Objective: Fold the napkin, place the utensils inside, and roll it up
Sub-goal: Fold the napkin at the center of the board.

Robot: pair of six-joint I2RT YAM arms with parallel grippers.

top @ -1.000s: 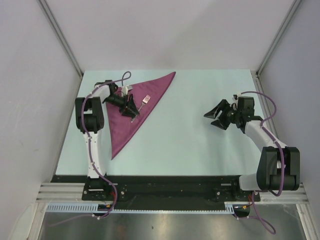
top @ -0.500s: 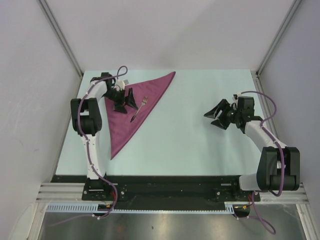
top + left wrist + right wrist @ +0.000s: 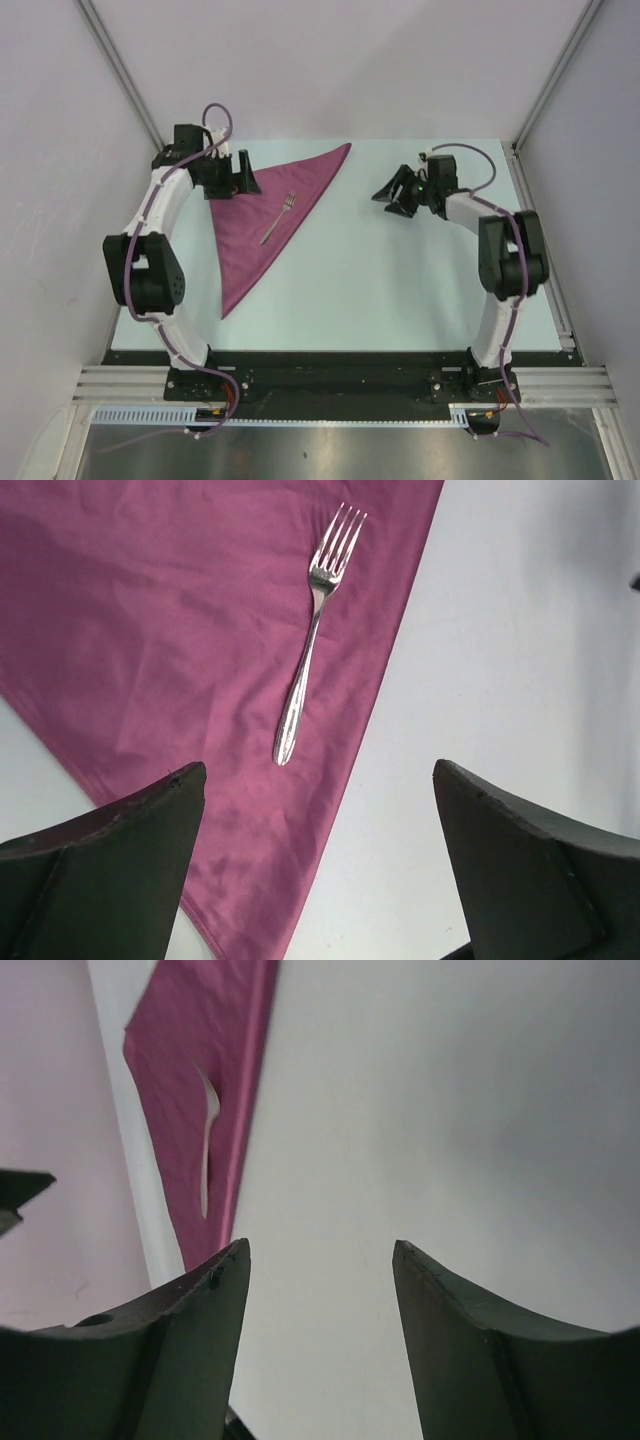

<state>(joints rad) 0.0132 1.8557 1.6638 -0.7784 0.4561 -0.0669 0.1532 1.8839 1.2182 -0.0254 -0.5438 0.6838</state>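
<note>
The maroon napkin (image 3: 250, 225) lies flat as a folded triangle on the left of the table, also seen in the left wrist view (image 3: 150, 630) and the right wrist view (image 3: 200, 1070). A silvery fork, the utensils (image 3: 280, 217), rests on it near the right folded edge, tines toward the far side (image 3: 310, 650) (image 3: 208, 1150). My left gripper (image 3: 245, 180) hovers open over the napkin's far left corner, nothing between its fingers (image 3: 315, 768). My right gripper (image 3: 392, 200) stands open and empty over bare table right of the napkin's far tip (image 3: 320, 1245).
The pale table (image 3: 400, 290) is enclosed by grey walls on the left, right and far sides, with metal posts (image 3: 120, 70) at the far corners. The black base rail (image 3: 330, 375) runs along the near edge.
My left gripper opened, lifted and drew back to the napkin's far left corner. The right arm swung toward the far side and left, nearer the napkin's tip.
</note>
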